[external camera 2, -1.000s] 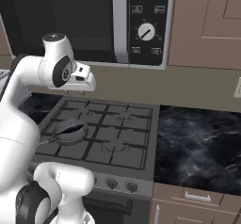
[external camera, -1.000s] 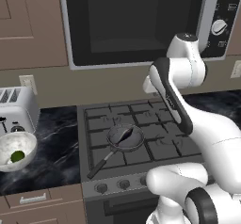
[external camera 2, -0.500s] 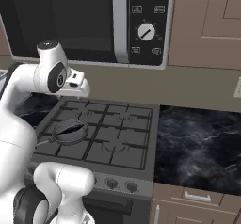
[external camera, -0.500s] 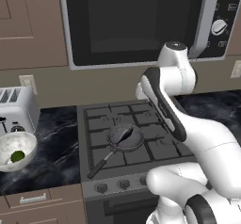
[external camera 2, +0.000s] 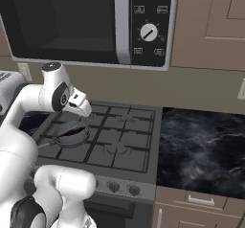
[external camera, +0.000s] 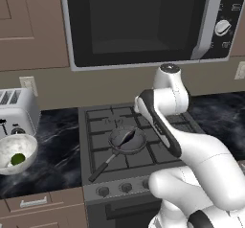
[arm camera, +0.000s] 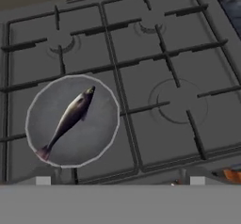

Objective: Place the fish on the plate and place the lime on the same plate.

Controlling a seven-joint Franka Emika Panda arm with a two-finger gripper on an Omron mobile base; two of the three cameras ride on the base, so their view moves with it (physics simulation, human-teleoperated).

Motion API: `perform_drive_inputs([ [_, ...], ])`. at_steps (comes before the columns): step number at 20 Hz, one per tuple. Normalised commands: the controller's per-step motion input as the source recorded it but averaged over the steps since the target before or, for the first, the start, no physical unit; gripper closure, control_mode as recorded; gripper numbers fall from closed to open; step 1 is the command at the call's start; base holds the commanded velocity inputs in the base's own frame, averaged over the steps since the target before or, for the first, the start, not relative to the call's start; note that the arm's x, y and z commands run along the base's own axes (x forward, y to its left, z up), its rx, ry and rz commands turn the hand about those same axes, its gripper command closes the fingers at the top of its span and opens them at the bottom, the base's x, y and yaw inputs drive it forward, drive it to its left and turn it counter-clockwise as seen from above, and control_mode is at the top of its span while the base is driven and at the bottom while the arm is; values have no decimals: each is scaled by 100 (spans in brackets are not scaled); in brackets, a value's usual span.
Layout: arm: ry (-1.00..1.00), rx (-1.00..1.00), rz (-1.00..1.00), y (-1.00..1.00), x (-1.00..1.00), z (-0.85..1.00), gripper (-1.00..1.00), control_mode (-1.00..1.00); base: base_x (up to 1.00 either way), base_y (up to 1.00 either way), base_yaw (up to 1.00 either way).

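Lowered since a second ago: white arm's top joint down from in front of the microwave [external camera: 139, 21] door to the wall below it, and shifted left in the left base view. No shift of pan, fish, bowl or lime.

Now reaching out over the gas stove [arm camera: 179, 100], with the gripper [arm camera: 120, 180] above the front of the stove and looking down on the grates. Fingertips [arm camera: 43, 180] set far apart at the bottom of the hand view, wide open, with nothing between them and nothing held. In the right base view, gripper [external camera 2: 81, 108] seen just above and behind the pan, not touching it.

Fish [arm camera: 68, 122] lying flat inside the black frying pan [arm camera: 94, 138], slantwise across its grey floor, head towards the back of the stove, reddish tail towards the front. Pan sitting on the front left burner, its long handle [external camera: 103, 167] pointing towards the front left corner of the stove. Fish [external camera: 127, 137] also visible as a dark sliver in the pan from the left base view.

Lime [external camera: 17, 159] resting in the white speckled bowl [external camera: 28, 141], low near its middle. Bowl standing on the dark marbled counter [external camera: 57, 150] left of the stove, just in front of the silver toaster [external camera: 16, 109], well apart from the pan.

Sliver of something red-orange at the lower right edge of the hand view, too little showing to tell what.
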Motion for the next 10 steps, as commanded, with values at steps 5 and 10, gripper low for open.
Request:
perform_drive_inputs([
  [5, 0, 16, -9, 15, 7, -26, -100, -100, 0, 0, 0],
  [10, 0, 10, 0, 37, 0, -24, -100, -100, 0, 0, 0],
])
